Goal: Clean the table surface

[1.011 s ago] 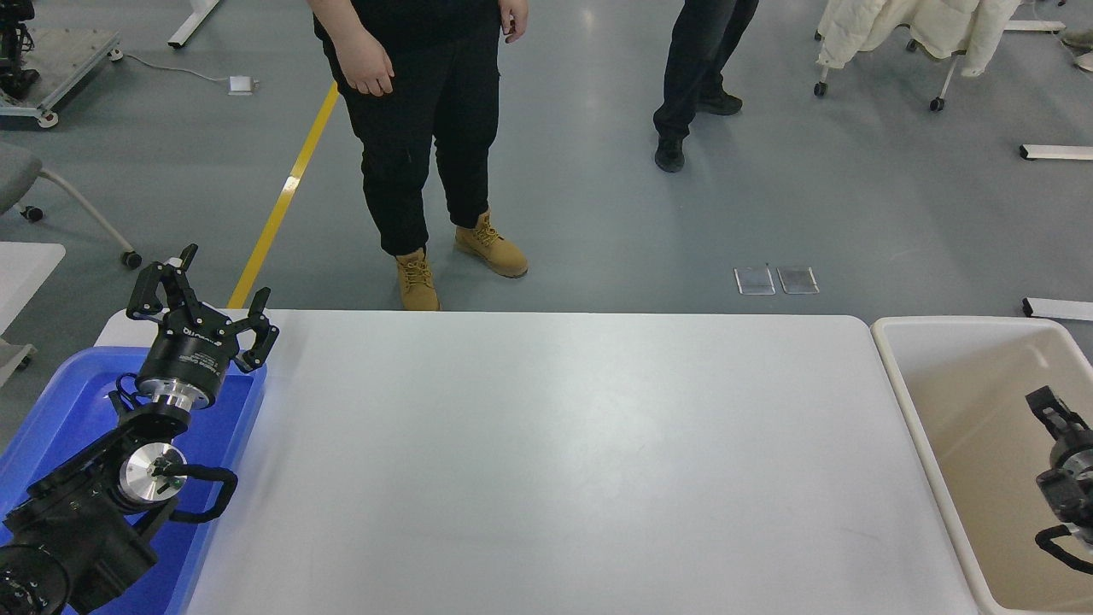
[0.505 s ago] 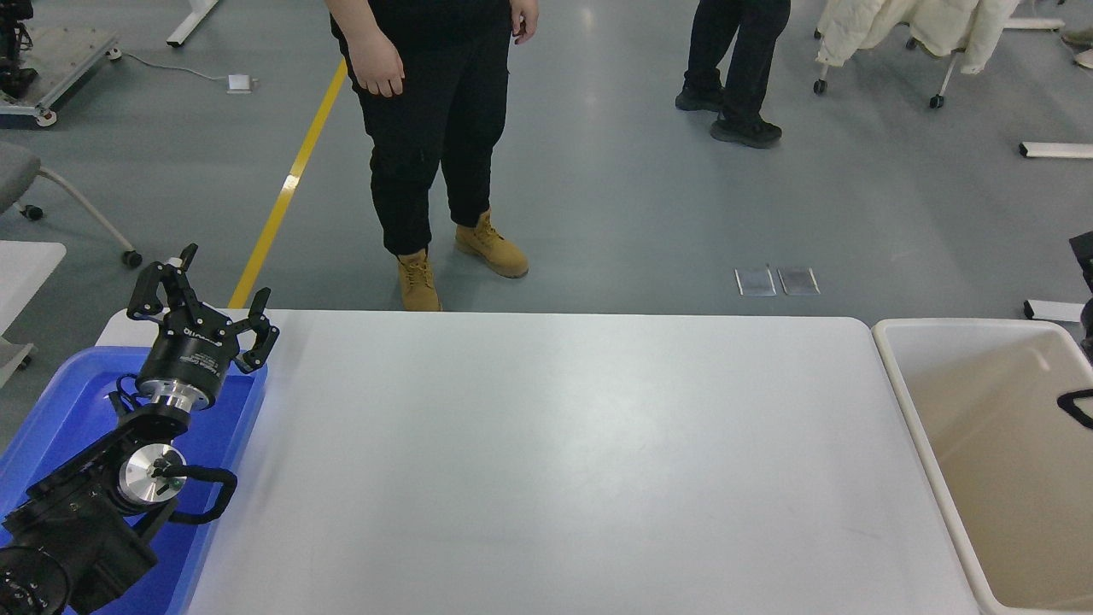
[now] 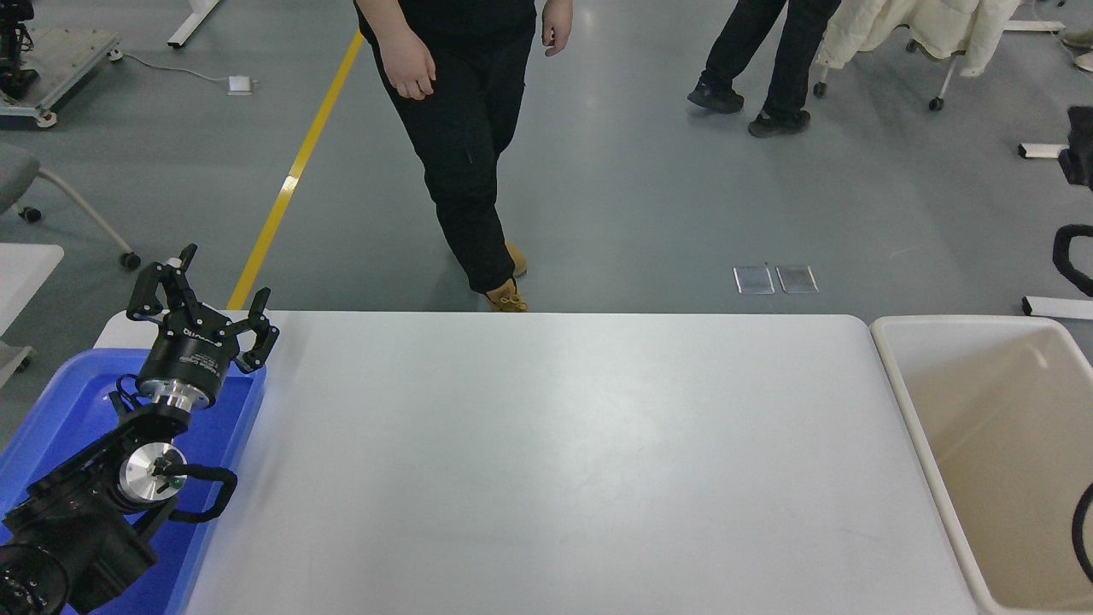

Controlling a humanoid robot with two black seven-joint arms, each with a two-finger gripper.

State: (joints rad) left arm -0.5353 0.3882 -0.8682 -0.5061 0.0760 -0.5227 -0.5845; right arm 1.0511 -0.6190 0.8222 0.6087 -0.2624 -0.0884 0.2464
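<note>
The table surface [image 3: 564,461] is a wide white top with rounded corners that fills the lower middle of the head view. My left gripper [image 3: 203,286] is open and holds nothing, parked above the far end of the blue tray [image 3: 51,410] at the lower left. Of my right arm only black parts show at the right edge. A piece that seems to be the right gripper [image 3: 1081,147] is cut off by the frame, high above the floor beyond the beige bin [image 3: 905,401].
The beige bin stands against the table's right end and the blue tray at its left end. One person [image 3: 465,128] walks close to the table's far edge. Another person [image 3: 768,60] walks farther back. A chair with a white coat [image 3: 905,30] stands at the top right.
My right arm has lifted out of the beige bin, up along the right edge. The near person has stepped to the right and the far person has walked right. My left arm has not moved.
</note>
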